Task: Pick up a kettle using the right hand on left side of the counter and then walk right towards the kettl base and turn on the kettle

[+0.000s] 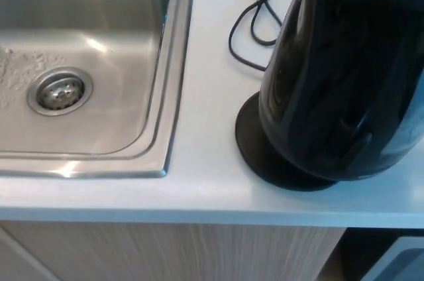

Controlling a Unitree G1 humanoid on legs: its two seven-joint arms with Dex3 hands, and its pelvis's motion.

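One glossy black plastic electric kettle [344, 75] fills the right of the head view, hanging over — or perhaps already resting on, the contact line is hidden — one round black plastic kettle base [265, 152], of which only the left and front crescent shows on the pale blue-grey counter [205, 95]. The kettle leans slightly, its top cut off by the frame edge; part of the dark lid shows, but no handle or switch is visible. Neither robot hand shows, so whether fingers are apart or clamped on anything cannot be told — the right hand presumably carries the kettle from outside the frame, but that is a judgement only. Handling, judged: a rigid shell, smooth and reflective, so likely slippery against bare fingers on the body; the handle is the proper hold, a full wrap round it. Weight depends on water inside, which cannot be seen; treat it as moderately heavy and prone to swing. It is stiff and not fragile, though a hard drop onto the centre connector could skew the seating. One thin black power cord [255, 26] loops on the counter behind the base, clear of the landing spot. One stainless steel sink basin [119, 122] at the left, with one round metal drain [59, 92]. Light wood-grain cabinet front [165, 254] below the counter edge.
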